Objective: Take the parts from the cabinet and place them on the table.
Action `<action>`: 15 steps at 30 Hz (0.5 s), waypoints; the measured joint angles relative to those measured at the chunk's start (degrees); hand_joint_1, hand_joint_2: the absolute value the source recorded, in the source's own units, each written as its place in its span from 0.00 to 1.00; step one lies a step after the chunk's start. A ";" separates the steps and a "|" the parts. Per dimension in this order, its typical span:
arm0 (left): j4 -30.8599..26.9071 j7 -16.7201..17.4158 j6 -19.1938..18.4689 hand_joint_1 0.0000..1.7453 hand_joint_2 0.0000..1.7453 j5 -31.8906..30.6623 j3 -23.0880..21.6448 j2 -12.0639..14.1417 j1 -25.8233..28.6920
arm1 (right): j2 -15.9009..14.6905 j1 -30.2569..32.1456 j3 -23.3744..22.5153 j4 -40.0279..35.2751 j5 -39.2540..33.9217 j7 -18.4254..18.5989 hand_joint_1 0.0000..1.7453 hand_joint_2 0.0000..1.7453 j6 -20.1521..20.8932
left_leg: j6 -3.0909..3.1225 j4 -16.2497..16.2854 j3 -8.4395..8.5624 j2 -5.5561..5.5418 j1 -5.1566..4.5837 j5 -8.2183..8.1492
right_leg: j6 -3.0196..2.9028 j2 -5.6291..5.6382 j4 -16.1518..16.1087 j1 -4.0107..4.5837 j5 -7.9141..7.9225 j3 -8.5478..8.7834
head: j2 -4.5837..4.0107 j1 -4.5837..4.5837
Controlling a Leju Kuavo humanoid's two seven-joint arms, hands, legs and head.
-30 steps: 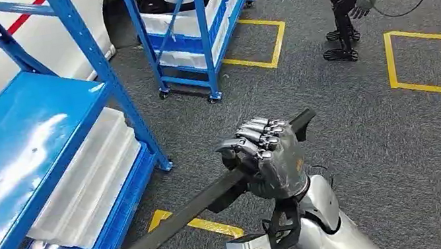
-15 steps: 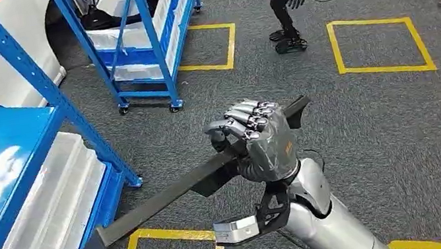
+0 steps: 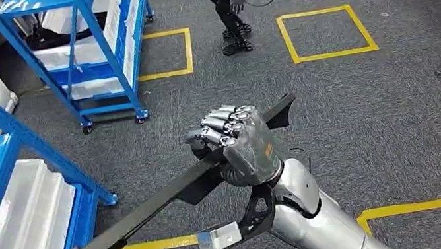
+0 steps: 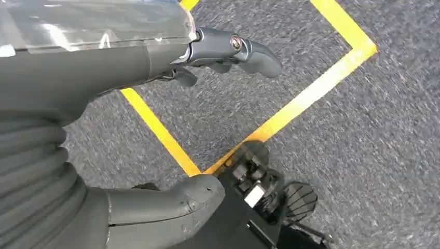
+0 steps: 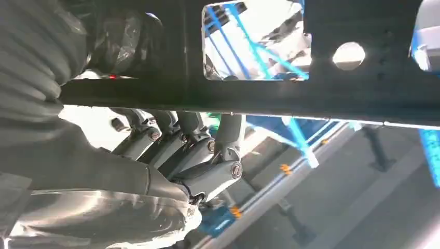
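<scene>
Gripping the long black part (image 3: pixel 169 196) mid-length, the right hand (image 3: pixel 241 144) holds it diagonally, far end up-right. Left hand (image 4: pixel 104 62) hangs open. Camera has panned; grip unchanged.

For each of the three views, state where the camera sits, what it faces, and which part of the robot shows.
Head view: high on the body, looking down at grey carpet; right hand grips the long black part.
Left wrist view: behind the left hand, facing the floor and yellow tape.
Right wrist view: behind the right hand, facing the black part and blue racks.
Shared: head and right wrist both show that grip.
</scene>
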 joint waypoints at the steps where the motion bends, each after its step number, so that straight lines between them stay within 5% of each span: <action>1: 0.00 0.02 0.02 0.00 1.00 0.02 0.00 -0.02 -0.16 | 0.02 -0.05 0.22 0.24 0.00 0.11 1.00 1.00 0.11 | -0.15 -0.07 0.16 0.78 -0.04 -0.05 | -0.29 0.76 0.02 0.10 0.03 -0.12 | 0.00 0.00; 2: 0.00 0.07 0.02 0.00 1.00 0.02 0.00 -0.02 -0.36 | 0.07 -0.15 0.42 0.46 0.00 0.11 1.00 1.00 0.14 | -0.49 0.09 0.24 1.29 0.03 -0.33 | -0.74 1.57 -0.23 -0.15 0.31 -0.12 | 0.00 0.00; 4: 0.00 0.09 -0.07 0.00 1.00 0.26 0.02 -0.02 -0.57 | 0.46 -0.59 0.90 0.92 0.02 0.11 1.00 1.00 0.13 | -1.27 3.46 -0.97 -4.37 0.57 -3.27 | -1.29 2.92 -0.31 -0.62 0.60 -0.21 | 0.00 0.00; 5: 0.00 0.13 -0.24 0.00 1.00 0.39 0.07 -0.02 -0.48 | 0.85 -0.85 1.16 1.18 0.00 0.18 1.00 1.00 0.18 | -1.43 7.42 -2.66 -5.65 0.63 -5.57 | -1.53 3.67 -0.31 -0.66 0.70 -0.29 | 0.00 0.00; 7: 0.00 0.35 -0.42 0.00 1.00 0.39 0.17 -0.02 -0.07 | 1.57 -1.21 1.92 1.66 -0.31 0.24 1.00 1.00 0.70 | -1.61 16.25 -6.77 -6.43 0.67 -8.95 | -1.66 5.68 -0.28 -0.58 0.80 -0.38 | 0.00 0.00; 9: 0.00 0.76 0.13 0.00 1.00 0.33 0.17 -0.02 0.24 | 1.86 -1.31 2.47 2.23 -0.64 0.33 1.00 1.00 1.14 | -1.35 16.48 -7.23 -6.49 0.67 -7.30 | -1.68 7.38 -0.13 -0.50 0.85 -0.34 | 0.00 0.00; 11: 0.00 0.87 0.77 0.00 1.00 0.37 0.17 -0.02 0.28 | 2.21 -1.69 3.04 2.78 -0.74 0.44 1.00 1.00 1.18 | -0.68 8.11 -3.70 -7.48 0.67 -1.88 | -1.66 9.09 0.11 -0.47 0.84 -0.31 | 0.00 0.00; 12: 0.00 0.85 0.85 0.00 1.00 0.63 0.20 -0.02 0.27 | 2.49 -2.02 3.30 3.02 -0.74 0.50 1.00 1.00 1.18 | -0.21 3.12 -1.60 -9.47 0.67 0.59 | -1.63 9.85 0.17 -0.48 0.86 -0.30 | 0.00 0.00; 13: 0.00 0.83 0.85 0.00 1.00 1.03 0.37 0.07 0.30 | 2.62 -2.36 3.50 3.22 -0.74 0.64 1.00 1.00 1.21 | 0.19 1.77 -0.94 -11.93 0.86 -0.13 | -1.29 10.34 0.17 -0.42 1.04 -0.57 | 0.00 0.07; 15: 0.00 0.28 0.83 0.00 1.00 1.95 0.98 -0.02 0.30 | 2.78 -2.87 3.89 3.61 -0.59 0.81 1.00 1.00 1.34 | 0.25 0.66 -0.62 -11.21 0.61 -0.06 | -0.53 11.61 0.26 -0.89 1.48 -1.28 | 0.00 0.02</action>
